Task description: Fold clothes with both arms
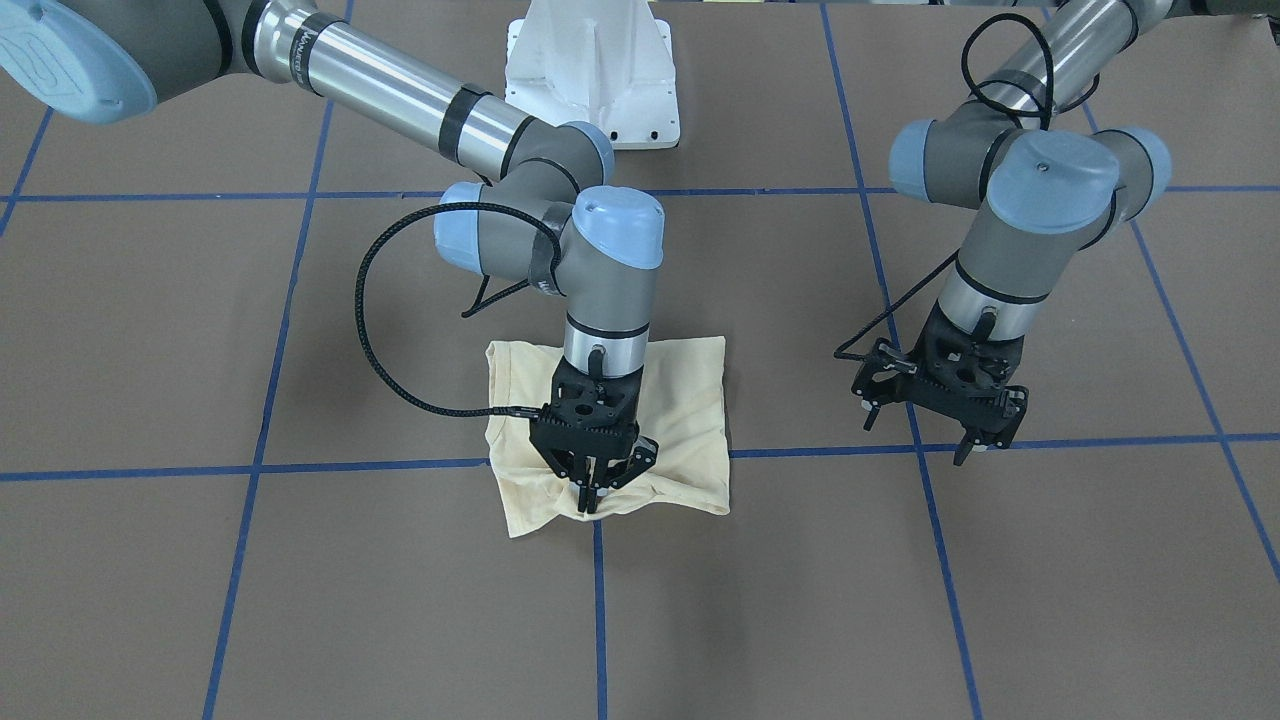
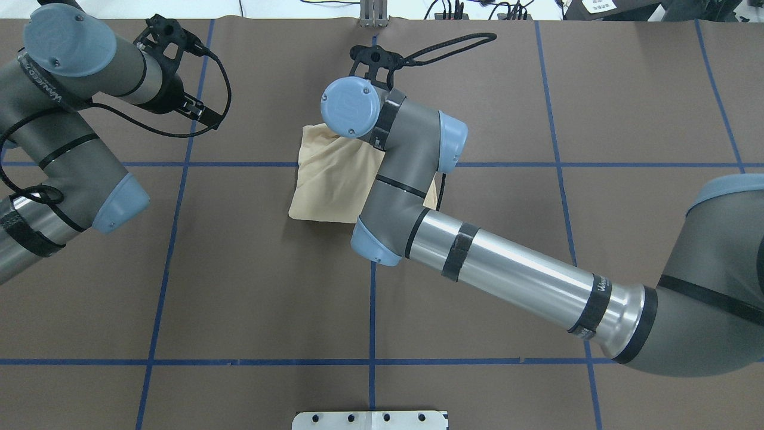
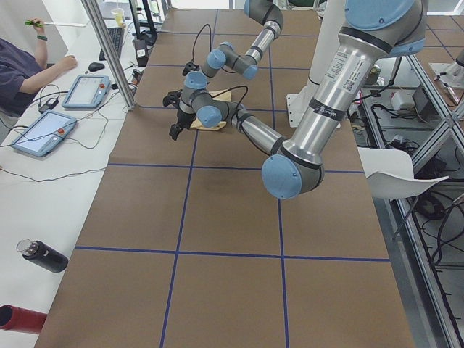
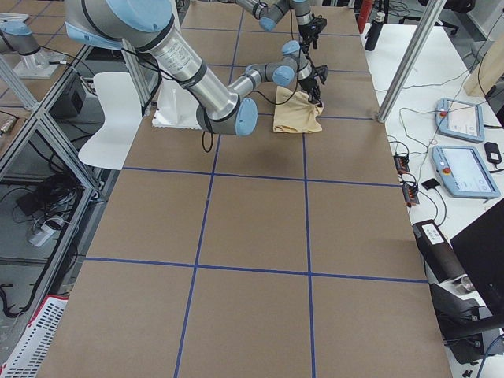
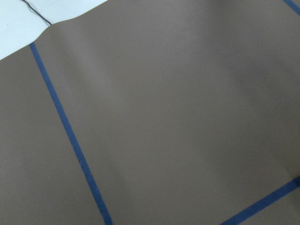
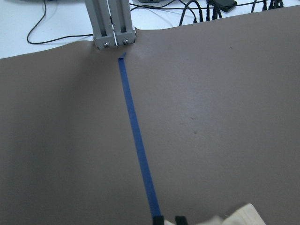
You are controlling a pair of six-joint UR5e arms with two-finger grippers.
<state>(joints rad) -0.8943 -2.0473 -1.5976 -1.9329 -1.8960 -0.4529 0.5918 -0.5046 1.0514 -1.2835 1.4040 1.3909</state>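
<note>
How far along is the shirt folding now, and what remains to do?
Done: the shirt lies as a small folded square, though rumpled. In hand: the right gripper, fingers together, is at the edge farthest from the robot; whether it pinches cloth is unclear. The left gripper hangs open over bare table, apart. Left: probably smoothing or one last fold.

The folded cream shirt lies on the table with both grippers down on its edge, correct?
No: only the right gripper is at the shirt's edge, and it is raised, not down. The left gripper hangs over bare table beside it, as the front-facing view shows.
</note>
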